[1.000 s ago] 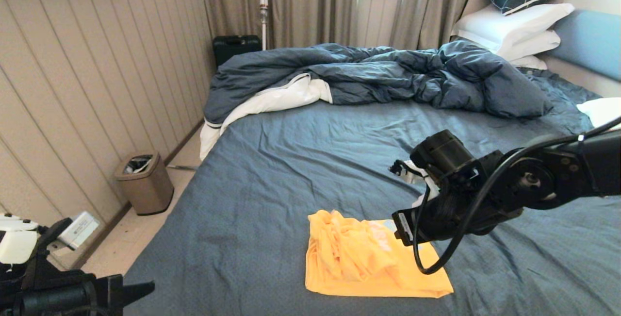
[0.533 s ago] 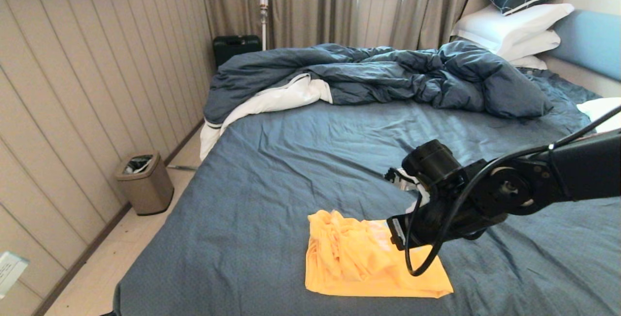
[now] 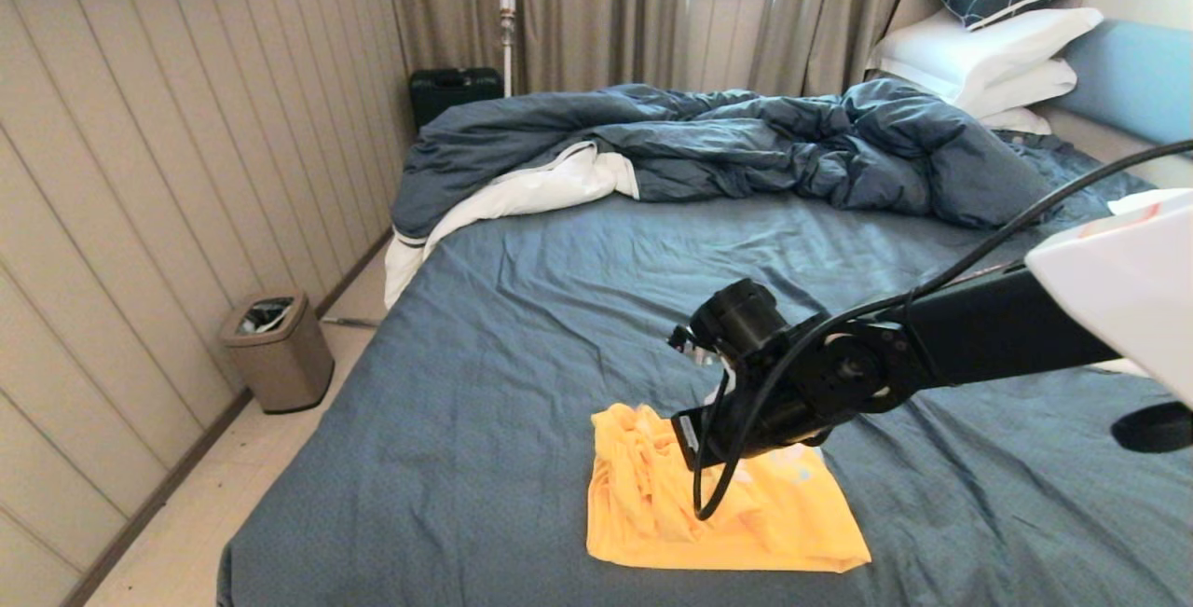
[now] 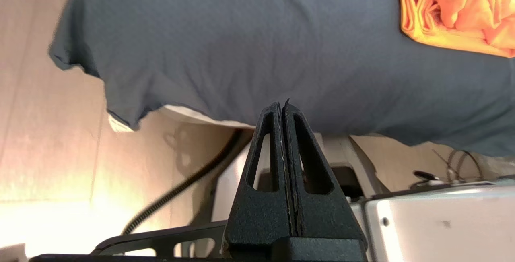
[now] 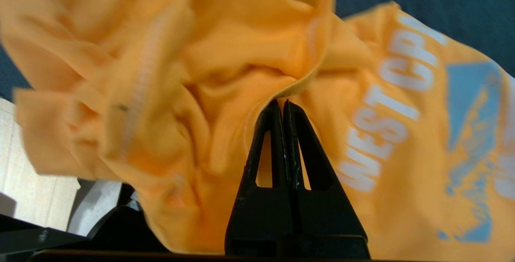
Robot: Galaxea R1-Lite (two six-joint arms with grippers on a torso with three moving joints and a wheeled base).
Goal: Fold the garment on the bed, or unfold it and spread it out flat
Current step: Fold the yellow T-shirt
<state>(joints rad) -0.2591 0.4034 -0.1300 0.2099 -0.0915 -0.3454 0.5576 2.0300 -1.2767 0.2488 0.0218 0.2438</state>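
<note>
Lying near the front edge of the bed (image 3: 522,309), the garment (image 3: 652,514) is a bunched yellow T-shirt — one half rumpled, the other flat, with white lettering and a pale blue graphic. The right end effector (image 5: 283,103) is down on it, fingers nearly shut, pinching a fold of the cloth; the left end effector (image 4: 281,105) — closed and empty — sits low beside the bed.

Yellow-orange T-shirt (image 5: 225,73): thin smooth cloth, soft folds, white and pale blue print on it, matt. Dark blue-grey bed sheet (image 3: 522,309): woven cloth, matt, wrinkled. Rumpled dark blue duvet (image 3: 746,141): soft cloth, white underside. Black gripper fingers (image 5: 297,197): grainy matt plastic. Brown waste bin (image 3: 278,351): smooth, dull sheen. Wall (image 3: 140,169): grooved panelling, matt. Floor (image 4: 44,105): pale wood-look boards.
</note>
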